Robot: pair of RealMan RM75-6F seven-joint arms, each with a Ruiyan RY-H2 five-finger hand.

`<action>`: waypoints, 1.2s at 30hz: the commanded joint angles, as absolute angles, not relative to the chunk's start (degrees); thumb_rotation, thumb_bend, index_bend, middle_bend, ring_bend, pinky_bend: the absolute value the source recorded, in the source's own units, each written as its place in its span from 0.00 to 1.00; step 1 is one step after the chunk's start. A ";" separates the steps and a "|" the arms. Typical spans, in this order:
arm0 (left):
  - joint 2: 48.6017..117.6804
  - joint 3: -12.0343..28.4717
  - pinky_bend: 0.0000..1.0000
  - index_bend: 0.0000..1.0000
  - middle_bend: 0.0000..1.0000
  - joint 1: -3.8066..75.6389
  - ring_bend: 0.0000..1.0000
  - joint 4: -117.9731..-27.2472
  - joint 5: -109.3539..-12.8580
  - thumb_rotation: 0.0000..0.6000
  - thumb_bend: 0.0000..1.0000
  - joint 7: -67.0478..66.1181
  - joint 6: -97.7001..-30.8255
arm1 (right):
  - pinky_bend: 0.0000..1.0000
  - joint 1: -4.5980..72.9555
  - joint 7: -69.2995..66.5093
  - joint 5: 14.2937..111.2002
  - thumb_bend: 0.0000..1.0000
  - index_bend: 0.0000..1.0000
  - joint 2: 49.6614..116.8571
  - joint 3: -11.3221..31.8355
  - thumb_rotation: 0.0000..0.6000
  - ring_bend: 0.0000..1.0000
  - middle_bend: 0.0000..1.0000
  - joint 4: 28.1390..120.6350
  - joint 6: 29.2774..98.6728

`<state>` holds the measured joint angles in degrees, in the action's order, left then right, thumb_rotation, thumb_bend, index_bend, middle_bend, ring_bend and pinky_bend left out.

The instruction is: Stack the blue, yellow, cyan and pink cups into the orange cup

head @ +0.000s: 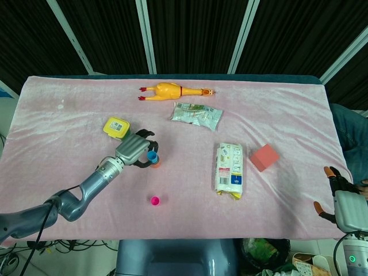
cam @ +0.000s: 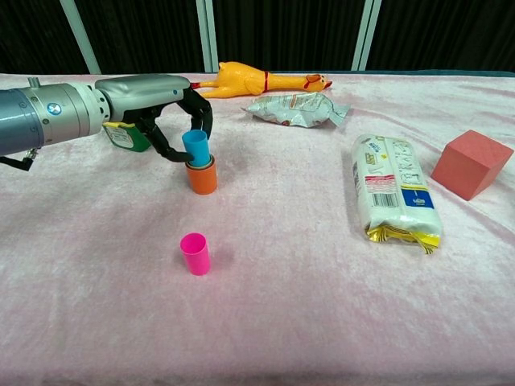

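The orange cup [cam: 202, 178] stands on the pink cloth left of centre, with a yellow cup's rim [cam: 201, 163] showing inside it. My left hand [cam: 165, 100] holds a light blue cup [cam: 196, 147] upright, its base lowered into the yellow cup; the fingers curl around its upper part. The head view shows the same hand [head: 135, 150] and blue cup [head: 152, 156] over the orange cup [head: 154, 164]. A pink cup [cam: 194, 253] stands alone nearer the front edge. My right hand [head: 339, 198] hangs off the table's right front corner, fingers apart, holding nothing.
A green tub with a yellow lid [cam: 127, 130] sits just behind my left hand. A rubber chicken [cam: 261, 81] and a foil packet [cam: 296, 108] lie at the back. A white snack bag [cam: 396, 189] and a red block [cam: 470, 164] are on the right.
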<state>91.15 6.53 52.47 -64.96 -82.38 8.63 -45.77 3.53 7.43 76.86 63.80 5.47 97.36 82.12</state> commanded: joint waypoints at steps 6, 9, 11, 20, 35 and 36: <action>87.12 6.41 0.11 0.25 0.29 51.24 0.08 -70.46 -83.03 1.00 0.09 8.29 -48.58 | 0.23 3.56 7.53 76.63 0.22 0.06 63.80 5.53 1.00 0.17 0.06 97.33 82.02; 84.39 6.10 0.11 0.28 0.36 49.53 0.09 -74.83 -84.21 1.00 0.09 7.36 -52.20 | 0.23 3.61 7.62 76.56 0.22 0.06 63.81 5.51 1.00 0.17 0.06 97.34 81.89; 82.92 5.49 0.11 0.32 0.40 48.69 0.11 -77.15 -85.07 1.00 0.09 6.74 -53.58 | 0.23 3.63 7.78 76.54 0.22 0.06 63.84 5.51 1.00 0.17 0.06 97.40 81.87; 77.20 0.42 0.11 0.32 0.40 45.84 0.12 -86.46 -90.21 1.00 0.09 4.30 -56.13 | 0.23 3.53 8.20 76.34 0.24 0.06 63.98 5.62 1.00 0.17 0.06 97.57 82.23; 78.78 -2.38 0.11 0.29 0.37 47.07 0.12 -88.40 -93.38 1.00 0.09 4.94 -52.20 | 0.23 3.59 8.08 76.39 0.24 0.06 63.94 5.57 1.00 0.17 0.06 97.53 82.06; 79.05 -2.43 0.11 0.29 0.37 47.19 0.12 -88.27 -93.38 1.00 0.09 4.95 -51.90 | 0.23 3.59 8.07 76.39 0.24 0.06 63.93 5.57 1.00 0.17 0.06 97.54 82.04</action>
